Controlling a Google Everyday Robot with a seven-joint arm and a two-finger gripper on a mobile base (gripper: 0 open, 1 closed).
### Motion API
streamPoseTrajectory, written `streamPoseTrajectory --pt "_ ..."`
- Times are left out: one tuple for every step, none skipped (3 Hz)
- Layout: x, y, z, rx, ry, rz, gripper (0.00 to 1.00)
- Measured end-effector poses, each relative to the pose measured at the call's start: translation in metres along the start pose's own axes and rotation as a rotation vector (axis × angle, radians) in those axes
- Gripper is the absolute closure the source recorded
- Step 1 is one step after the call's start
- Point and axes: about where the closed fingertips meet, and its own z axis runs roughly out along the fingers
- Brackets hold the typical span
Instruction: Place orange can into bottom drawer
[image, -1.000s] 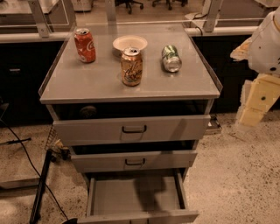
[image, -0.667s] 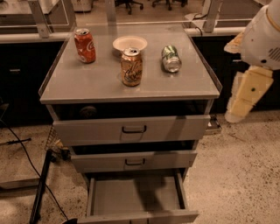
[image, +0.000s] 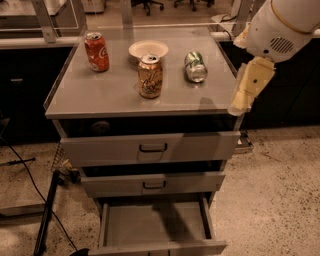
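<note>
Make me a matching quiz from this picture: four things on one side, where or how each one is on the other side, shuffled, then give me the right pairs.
1. orange can
2. green can
3. bottom drawer
4. gripper

A. pulled open
B. beside the right edge of the cabinet top, pointing down
C. lying on its side
D. upright, just in front of the white bowl

Pairs: 1-D, 2-C, 3-A, 4-B
</note>
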Motion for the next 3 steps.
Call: streamPoseTrajectory --pt "-0.025 -0.031 0.024 0.018 -0.052 0.011 0.0" --pt "-0.056 -0.056 0.058 0.02 -0.123 0.003 0.0" --pt "-0.056 -0.056 0.06 0.018 -0.125 0.007 0.0"
